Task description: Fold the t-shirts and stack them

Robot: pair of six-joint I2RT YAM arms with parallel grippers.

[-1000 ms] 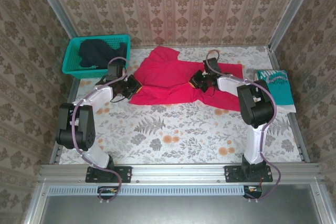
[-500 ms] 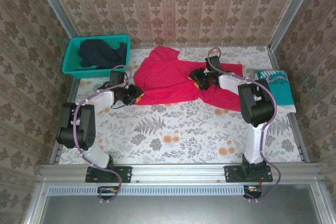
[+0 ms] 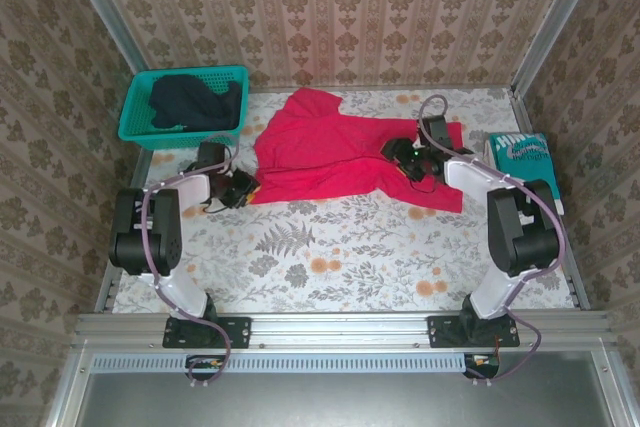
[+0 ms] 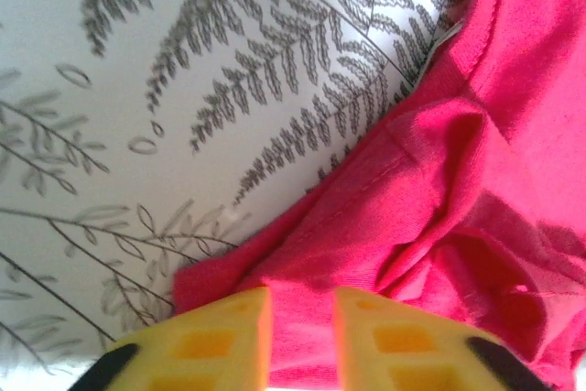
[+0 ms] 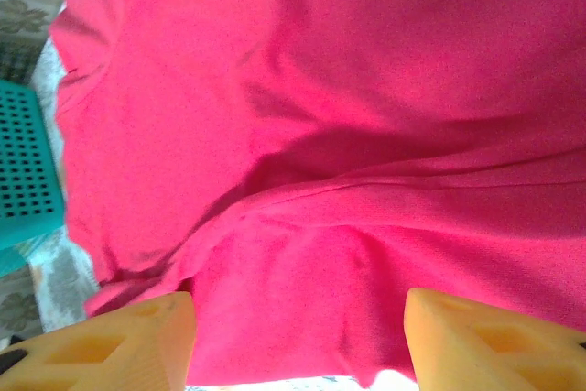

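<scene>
Right claw [image 5: 298,341] slid rightward — red-pink shirt [image 5: 348,89] beneath it.

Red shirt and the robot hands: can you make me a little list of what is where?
red shirt: spread rumpled on the table, not folded
left gripper: at the shirt's near left corner, fingers nearly together, grip unclear
right gripper: open, over the shirt's right side
teal shirt: folded, at the table's right edge
dark shirt: in the teal basket, far left corner
</scene>
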